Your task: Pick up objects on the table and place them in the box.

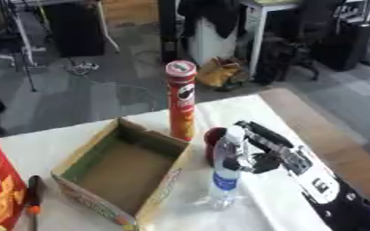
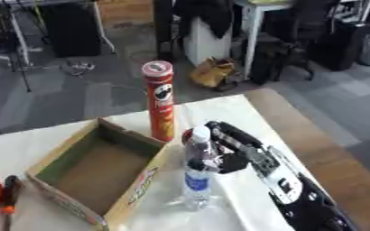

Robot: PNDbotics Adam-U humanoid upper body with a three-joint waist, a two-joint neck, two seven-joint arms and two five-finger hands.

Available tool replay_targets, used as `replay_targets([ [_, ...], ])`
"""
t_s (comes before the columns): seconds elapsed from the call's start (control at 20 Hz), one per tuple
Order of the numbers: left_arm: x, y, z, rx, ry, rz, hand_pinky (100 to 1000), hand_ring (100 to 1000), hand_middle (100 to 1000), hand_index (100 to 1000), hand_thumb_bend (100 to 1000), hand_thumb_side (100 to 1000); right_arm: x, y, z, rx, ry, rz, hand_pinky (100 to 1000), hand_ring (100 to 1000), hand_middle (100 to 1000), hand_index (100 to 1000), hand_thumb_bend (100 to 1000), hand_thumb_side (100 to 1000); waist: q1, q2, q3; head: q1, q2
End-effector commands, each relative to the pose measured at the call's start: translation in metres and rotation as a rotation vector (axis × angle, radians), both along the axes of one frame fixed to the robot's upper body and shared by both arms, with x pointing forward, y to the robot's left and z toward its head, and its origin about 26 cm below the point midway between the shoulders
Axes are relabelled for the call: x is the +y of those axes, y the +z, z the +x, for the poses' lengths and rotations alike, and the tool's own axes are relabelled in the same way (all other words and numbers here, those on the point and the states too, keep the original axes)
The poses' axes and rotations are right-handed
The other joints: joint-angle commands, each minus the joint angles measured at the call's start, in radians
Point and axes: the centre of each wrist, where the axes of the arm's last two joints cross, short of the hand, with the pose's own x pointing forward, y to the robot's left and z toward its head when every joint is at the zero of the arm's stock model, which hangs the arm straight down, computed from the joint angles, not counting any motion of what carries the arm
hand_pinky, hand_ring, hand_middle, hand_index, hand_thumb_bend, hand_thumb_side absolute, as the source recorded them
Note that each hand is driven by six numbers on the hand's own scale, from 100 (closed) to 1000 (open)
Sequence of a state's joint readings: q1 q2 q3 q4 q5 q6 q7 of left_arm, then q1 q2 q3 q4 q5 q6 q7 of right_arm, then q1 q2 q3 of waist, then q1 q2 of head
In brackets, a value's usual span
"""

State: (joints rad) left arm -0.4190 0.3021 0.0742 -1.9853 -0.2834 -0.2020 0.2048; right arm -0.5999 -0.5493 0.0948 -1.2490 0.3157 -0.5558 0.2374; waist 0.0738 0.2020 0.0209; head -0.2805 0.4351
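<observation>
With its fingers curled round the upright water bottle just beside the open cardboard box, the right hand grips it, seemingly ready to lift it into the box.

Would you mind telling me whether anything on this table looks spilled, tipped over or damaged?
Nothing stands out. The tall red chip can stands upright behind the open cardboard box, which looks empty and intact. The right robot hand is curled round the clear plastic water bottle, which is upright. No spill shows on the white tablecloth.
</observation>
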Motion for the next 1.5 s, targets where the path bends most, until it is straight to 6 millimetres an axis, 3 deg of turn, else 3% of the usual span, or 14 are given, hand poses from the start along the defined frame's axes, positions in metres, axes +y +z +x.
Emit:
replay_targets([
  [0.05,0.002,0.007,-0.003,-0.023,0.002,0.001,1000,967,874,851,100,988,-0.004,0.012,0.002,-0.026,-0.006,0.002,164,439,310,560,580,793,-0.003,-0.012,0.002,-0.004,-0.009],
  [0.3,0.002,0.007,-0.003,-0.024,0.001,0.001,1000,967,874,850,100,982,-0.005,0.012,0.002,-0.022,-0.003,0.006,117,397,268,523,518,758,-0.003,-0.01,0.004,-0.007,-0.012],
  [0.85,0.002,0.007,-0.003,-0.024,0.002,0.001,1000,967,873,848,100,977,-0.005,0.016,0.001,-0.009,0.006,0.04,102,385,254,522,498,742,-0.003,-0.009,0.004,-0.011,-0.014],
  [1.5,0.003,0.007,-0.003,-0.02,0.003,0.002,1000,959,872,848,100,972,0.002,0.043,-0.004,0.002,0.031,0.144,100,370,235,518,485,726,0.001,-0.013,0.001,-0.021,-0.018],
])
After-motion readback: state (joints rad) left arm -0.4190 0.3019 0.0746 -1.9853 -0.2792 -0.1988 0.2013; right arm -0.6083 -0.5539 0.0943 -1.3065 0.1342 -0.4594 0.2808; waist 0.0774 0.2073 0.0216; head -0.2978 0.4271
